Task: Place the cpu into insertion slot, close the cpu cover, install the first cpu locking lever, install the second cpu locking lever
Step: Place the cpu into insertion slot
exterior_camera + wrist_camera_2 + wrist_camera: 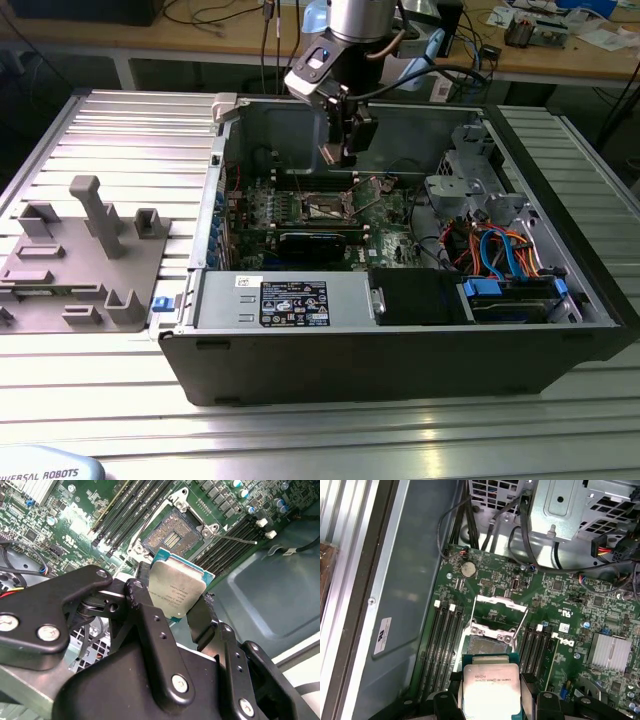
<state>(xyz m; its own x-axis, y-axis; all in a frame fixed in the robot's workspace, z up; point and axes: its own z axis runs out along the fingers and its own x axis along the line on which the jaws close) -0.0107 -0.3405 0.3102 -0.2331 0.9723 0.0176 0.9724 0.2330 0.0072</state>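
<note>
Upper centre of the exterior view, my gripper point(338, 152) pinches the cpu point(177, 585) above the empty insertion slot point(172, 535); cpu cover point(502, 603) stands open, every step remains

Even indoor light, perhaps glare on motherboard point(75, 522)

The ribbed metal table point(300, 435) bears an open computer case point(400, 362) and a grey fixture tray point(75, 272).
</note>
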